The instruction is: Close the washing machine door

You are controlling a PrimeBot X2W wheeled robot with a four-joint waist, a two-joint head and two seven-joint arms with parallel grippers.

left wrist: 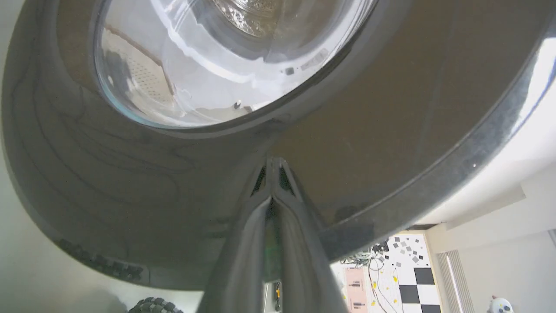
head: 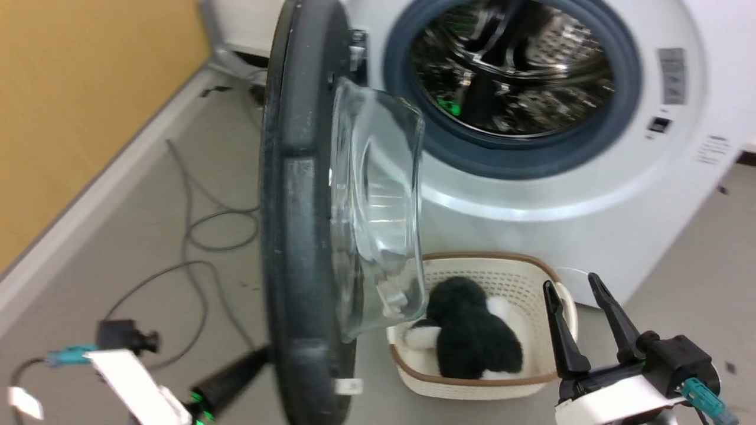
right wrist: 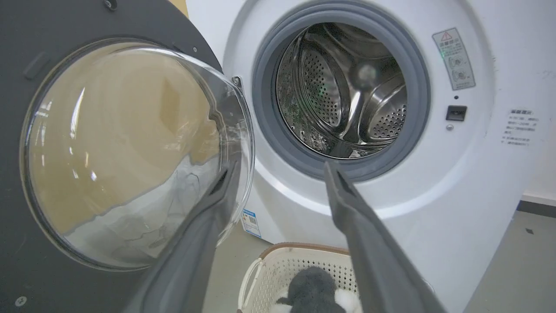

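The washing machine door (head: 301, 236) stands wide open and edge-on to the head view, its clear glass bowl (head: 378, 200) bulging toward the white washing machine (head: 590, 195). The steel drum (right wrist: 347, 87) lies open behind its grey gasket. My left gripper (head: 260, 356) is shut, with nothing between its fingers. Its joined tips (left wrist: 273, 164) rest against the door's dark outer face (left wrist: 130, 182), below the window (left wrist: 208, 65). My right gripper (head: 572, 283) is open and holds nothing, low at the right beside the basket. In its own view the right gripper (right wrist: 278, 171) points at the gasket's lower edge, the door (right wrist: 26, 243) to its left.
A cream perforated basket (head: 534, 268) holding a black-and-white plush toy (head: 472, 336) sits on the floor under the drum opening, just inside the door's swing. Grey cables (head: 207, 236) loop over the floor left of the door. A yellow wall (head: 77, 88) runs along the left.
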